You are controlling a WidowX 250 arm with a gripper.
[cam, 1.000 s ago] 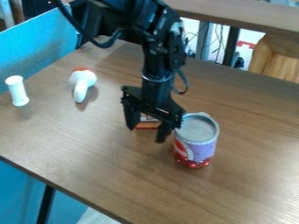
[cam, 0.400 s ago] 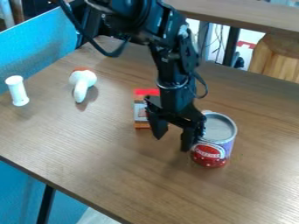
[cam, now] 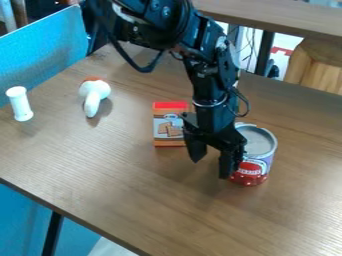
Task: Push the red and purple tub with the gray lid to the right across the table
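- Brown wooden counter carries all the things, and its near edge runs slanting at 6 to 8 o'clock of the camera view; I take 12 o'clock as the far side.
- On the near part stands a can with red lower part and grey top. It is upright, so its long axis goes up from the counter.
- Black hand hangs down just beside this can. Its two fingers are apart, with a wide gap between them, and I see nothing held in this gap.
- Seen from the middle of the gap, the can lies between 2 and 3 o'clock, on the outer side of the nearer finger, not between the two. This finger covers a part of the can's left border; if they really touch, I cannot tell.
- Orange and red box is near, at 11 o'clock from the hand. Whether it stands or lies, I cannot say surely.
- White toy with orange top lies well apart, at 10 o'clock, its narrow end toward 6 o'clock.
- White cylinder stands farther out, also about 10 o'clock.
- Behind are a blue panel at 10 to 11 o'clock, the single arm coming from 12 o'clock, and another wooden surface at 1 o'clock.
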